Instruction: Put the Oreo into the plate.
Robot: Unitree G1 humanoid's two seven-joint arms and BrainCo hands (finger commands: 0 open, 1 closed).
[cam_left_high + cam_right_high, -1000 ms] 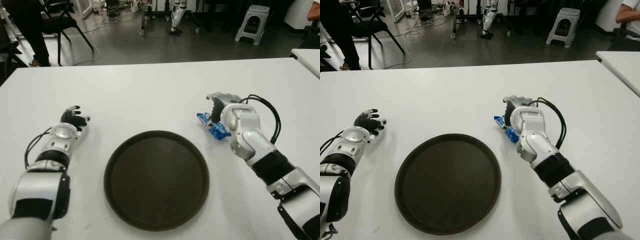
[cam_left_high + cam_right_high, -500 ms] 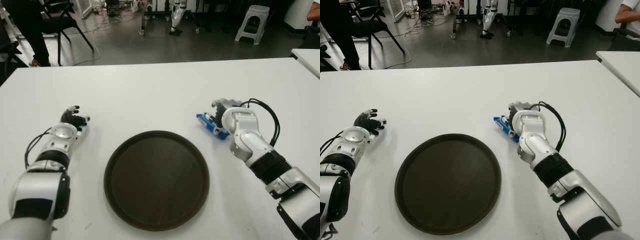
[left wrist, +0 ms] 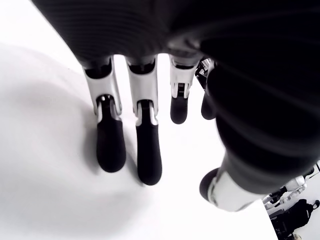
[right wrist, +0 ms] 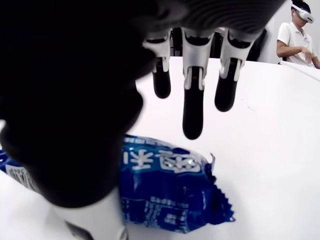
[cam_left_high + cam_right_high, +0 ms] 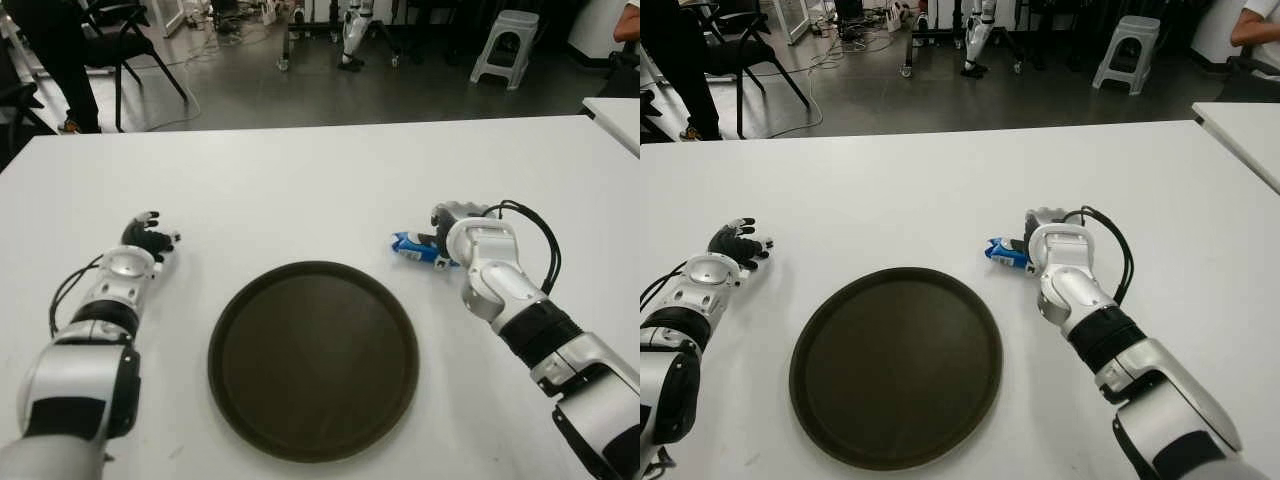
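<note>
**Left eye view: Oreo pack at right hand, off the plate**

Left eye view shows a white table (image 5: 320,180) filling most of the scene, w/ a dark floor beyond its far edge. A second white table (image 5: 615,115) pokes in at far right. On the floor far back: a black chair (image 5: 125,45) at left and a pale stool (image 5: 505,45) at right. A person in a white shirt (image 4: 295,37) shows far off in the right wrist view.

Next in size, the plate (image 5: 313,357): round, dark brown, lying flat on the near-centre of the table, nothing in it.

Right arm comes in from the near right corner, forearm angled toward the table's middle. Right hand (image 5: 455,232) sits just right of the plate's far-right rim. Right wrist view: three fingers (image 4: 192,107) are stretched out straight, tips clear of the wrapper, thumb dark and close in the foreground beside the pack. Fingers extended, not closed round anything; whether the thumb touches the pack, can't tell.

Left hand (image 5: 148,240) shows at the table's left side, well left of the plate. Left wrist view: fingers (image 3: 111,145) spread and relaxed, tips down near the tabletop, holding nothing.

Smallest, the Oreo (image 5: 412,248): a blue pack lying on the table, sticking out leftward from the right hand, just off the plate's far-right rim, not in the plate. Crimped wrapper end is plain in the right wrist view (image 4: 170,187).
</note>
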